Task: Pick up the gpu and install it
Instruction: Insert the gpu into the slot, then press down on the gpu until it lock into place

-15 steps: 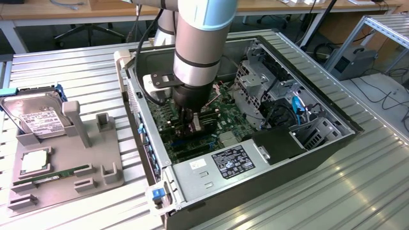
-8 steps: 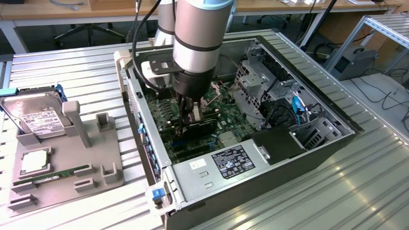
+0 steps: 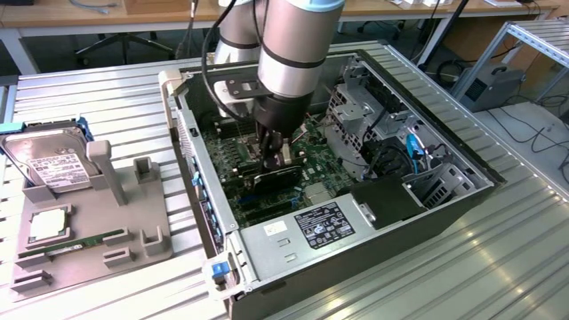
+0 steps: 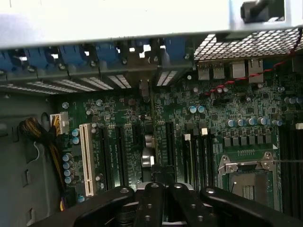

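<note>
On the slatted aluminium table (image 3: 106, 107), near its edge at the exterior view's left, a grey moulded parts holder (image 3: 133, 233) keeps the spare parts upright or seated so each can be taken from above: a silver hard drive with a white label (image 3: 49, 160), a square silver processor (image 3: 49, 227) and a slim green RAM stick (image 3: 84, 241). To its right the black open-sided computer case (image 3: 294, 260) lies on its side, so the green motherboard (image 4: 236, 118) faces up. The black two-fingered gripper (image 3: 274, 155) reaches straight down into it. Its fingers (image 4: 156, 201) are drawn together at the upper edge of the gpu, a green card with a black cooler (image 3: 277, 179). They do not pinch that edge; whether they bear on it I cannot tell. The card stands on edge (image 4: 147, 158) among the expansion slots, right of the long white slot (image 4: 87, 156), its bracket end towards the case's rear wall, probably to meet its slot squarely.
</note>
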